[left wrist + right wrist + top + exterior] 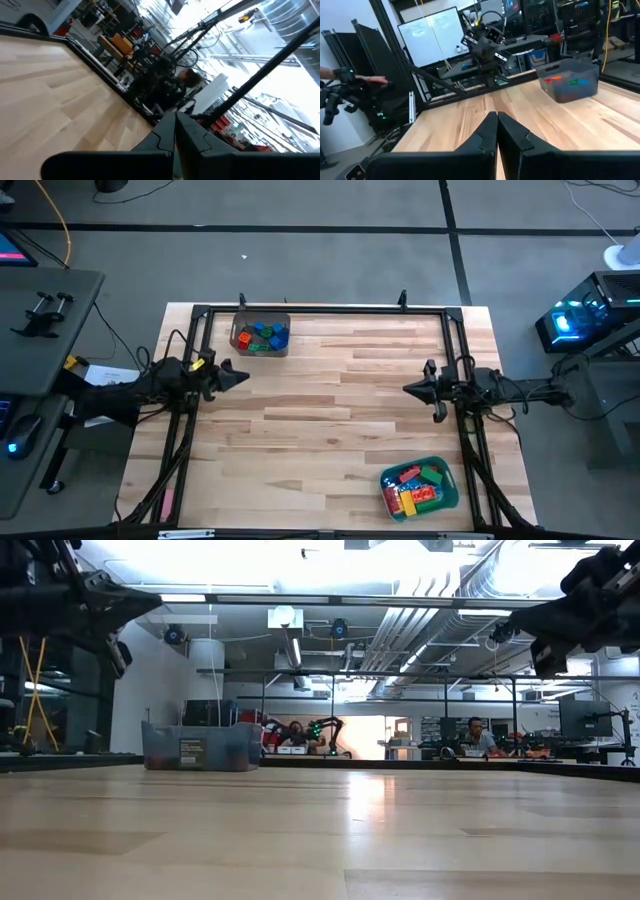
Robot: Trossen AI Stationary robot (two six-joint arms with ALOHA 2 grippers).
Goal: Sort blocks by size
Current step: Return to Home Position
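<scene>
High view | blocks (264,335) in grey bin (262,354) | near left pincer (246,376), apart

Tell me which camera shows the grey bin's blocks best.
High view: it looks down into the grey bin at the blocks. Right wrist shows them through its wall; low view, only the wall; left wrist, nothing.

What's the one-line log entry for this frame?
left gripper: shut, empty, raised | right gripper: shut, empty, raised | blocks: in grey bin and teal bin
</scene>
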